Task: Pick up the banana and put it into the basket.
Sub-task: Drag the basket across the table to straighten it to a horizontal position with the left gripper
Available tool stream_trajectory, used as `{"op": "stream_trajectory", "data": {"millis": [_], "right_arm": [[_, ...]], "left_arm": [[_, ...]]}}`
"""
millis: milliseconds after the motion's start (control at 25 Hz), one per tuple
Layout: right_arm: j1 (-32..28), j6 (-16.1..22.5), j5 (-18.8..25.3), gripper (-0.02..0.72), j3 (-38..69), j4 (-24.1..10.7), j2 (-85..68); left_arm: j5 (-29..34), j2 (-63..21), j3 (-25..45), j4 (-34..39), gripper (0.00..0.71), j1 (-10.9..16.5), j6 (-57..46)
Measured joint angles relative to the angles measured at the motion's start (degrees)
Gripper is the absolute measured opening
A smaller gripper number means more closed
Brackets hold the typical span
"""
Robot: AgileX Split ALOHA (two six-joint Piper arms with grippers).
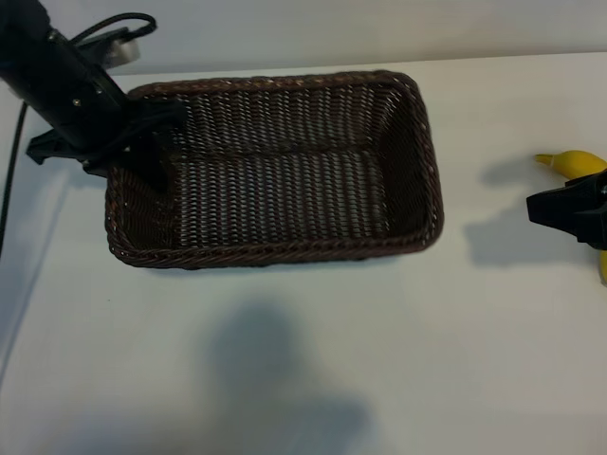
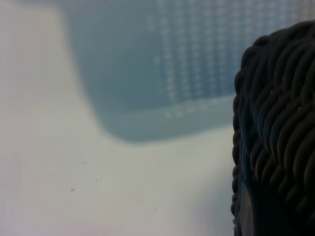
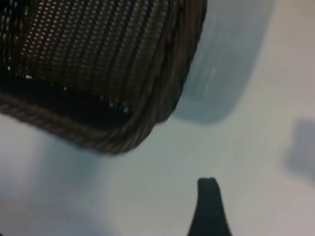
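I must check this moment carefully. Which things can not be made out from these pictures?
- Banana: exterior view, mostly hidden by the right tool and cut off by the picture's edge.
- Left tool: exterior view, its tips are lost against the dark basket wall.
- Left wrist view: only the basket's woven wall, its shadow and a bit of fingertip.
- Right wrist view: one fingertip only; no banana.

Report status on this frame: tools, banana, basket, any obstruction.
Left tool at the basket's left rim, narrowly parted, gripping it. Right tool open over the banana at the table's right edge. Basket empty. Nothing between them.
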Motion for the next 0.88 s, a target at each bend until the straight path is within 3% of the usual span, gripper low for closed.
{"op": "stream_trajectory", "data": {"millis": [200, 480, 880], "right_arm": [[0.00, 0.00, 0.00, 0.525, 0.00, 0.00, 0.00], [0.00, 0.00, 0.00, 0.525, 0.00, 0.00, 0.00], [0.00, 0.00, 0.00, 0.525, 0.00, 0.05, 0.00]], "left_arm": [[0.72, 2.70, -1.34, -2.53, 0.161, 0.00, 1.35], [-2.91, 5.59, -1.40, -6.65, 0.161, -0.52, 1.41], [-5.01, 11.35, -1.40, -6.17, 0.161, -4.38, 1.56]]}}
